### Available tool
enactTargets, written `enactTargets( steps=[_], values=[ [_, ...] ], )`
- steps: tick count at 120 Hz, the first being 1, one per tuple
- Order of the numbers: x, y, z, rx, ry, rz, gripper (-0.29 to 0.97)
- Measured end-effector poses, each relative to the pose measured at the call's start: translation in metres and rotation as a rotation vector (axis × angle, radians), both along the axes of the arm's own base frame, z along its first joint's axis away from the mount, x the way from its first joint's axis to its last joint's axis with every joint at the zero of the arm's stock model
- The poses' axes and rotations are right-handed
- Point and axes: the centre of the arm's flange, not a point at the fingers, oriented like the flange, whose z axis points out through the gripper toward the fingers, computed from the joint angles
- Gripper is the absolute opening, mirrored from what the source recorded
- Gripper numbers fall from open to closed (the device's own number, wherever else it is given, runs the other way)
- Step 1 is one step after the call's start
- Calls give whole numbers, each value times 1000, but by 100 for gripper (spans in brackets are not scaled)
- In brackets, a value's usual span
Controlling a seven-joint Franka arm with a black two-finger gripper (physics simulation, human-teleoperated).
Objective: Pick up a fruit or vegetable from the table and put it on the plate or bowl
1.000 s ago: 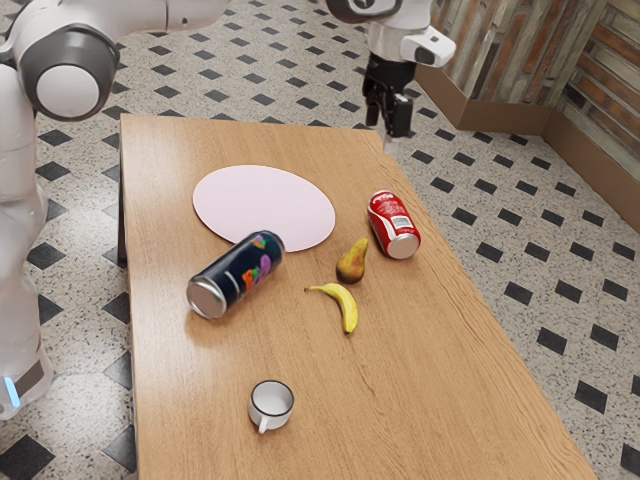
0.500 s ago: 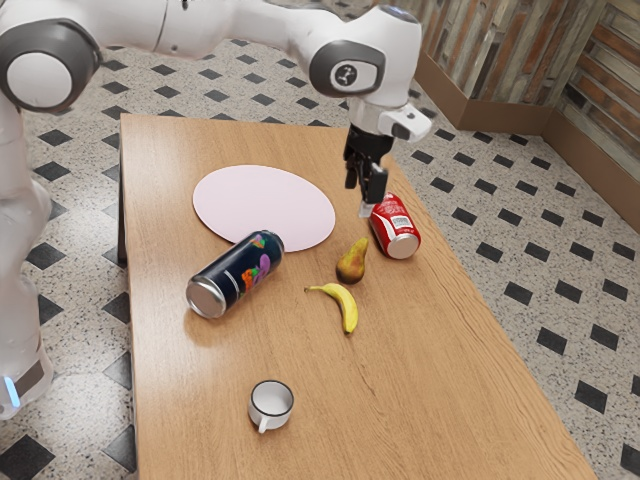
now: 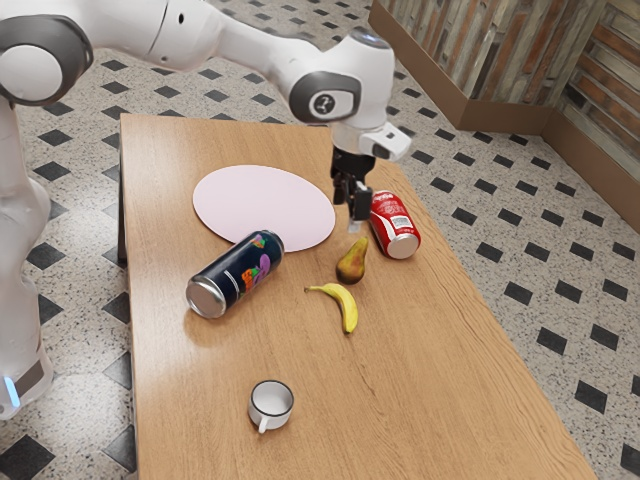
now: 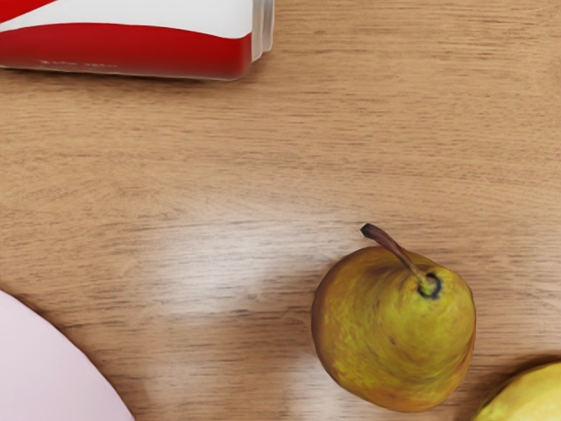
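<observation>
A yellow-brown pear (image 3: 351,262) stands upright on the wooden table, just off the near edge of the flat pink plate (image 3: 262,206). A banana (image 3: 341,301) lies a little nearer the front. My gripper (image 3: 353,222) hangs open above the pear, between the plate's rim and a red can (image 3: 394,225), with nothing held. In the wrist view the pear (image 4: 394,329) sits below my hand with its stem up, the banana's tip (image 4: 526,399) beside it, the plate's edge (image 4: 44,368) to one side and the red can (image 4: 131,35) farther off.
A dark printed can (image 3: 236,273) lies on its side against the plate's near edge. A white mug (image 3: 271,403) stands near the table's front. Bare wood (image 3: 440,390) spreads to the front right. The table's edges drop to a tiled floor.
My arm has swung down and toward the exterior view's left, from above the table's far edge to just above the pear. The objects on the table have not moved.
</observation>
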Motion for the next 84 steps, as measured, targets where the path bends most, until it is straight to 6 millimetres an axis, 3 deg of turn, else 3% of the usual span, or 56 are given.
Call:
enactTargets(
  steps=[39,84],
  values=[
    [-3,-31,-9,-4,-13,-56,68],
    [-3,-18,-14,1,-27,-34,68]
  ],
)
